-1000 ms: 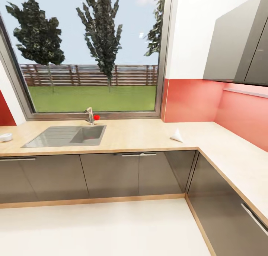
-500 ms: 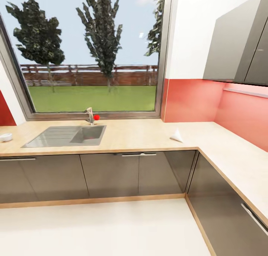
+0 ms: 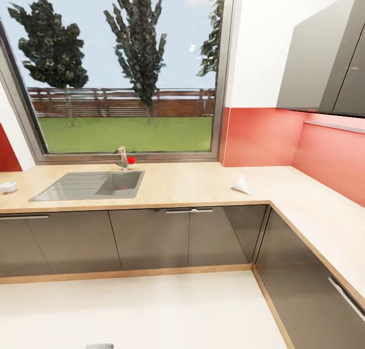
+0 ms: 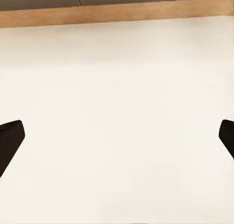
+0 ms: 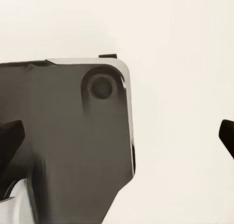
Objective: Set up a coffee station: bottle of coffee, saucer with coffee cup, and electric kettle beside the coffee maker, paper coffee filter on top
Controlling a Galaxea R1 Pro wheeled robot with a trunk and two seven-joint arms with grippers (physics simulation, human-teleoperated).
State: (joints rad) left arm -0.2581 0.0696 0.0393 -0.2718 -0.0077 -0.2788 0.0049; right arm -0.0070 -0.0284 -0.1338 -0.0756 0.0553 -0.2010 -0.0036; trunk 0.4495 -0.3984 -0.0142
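A long wooden bench (image 3: pixel 192 184) was seen under a big window (image 3: pixel 121 70). The paper coffee filter (image 3: pixel 241 185) lay near its corner. The left hand (image 4: pixel 117 138) and right hand (image 5: pixel 117 136) were held wide open, empty, over the pale floor (image 3: pixel 152 308).

Compared with the earlier head views: small grey object (image 3: pixel 100 346) now present at the bottom edge, over the white floor (image 3: pixel 152 313); identity cannot be told. Outdoor fence (image 3: pixel 121 102) rendering slightly altered behind the window.
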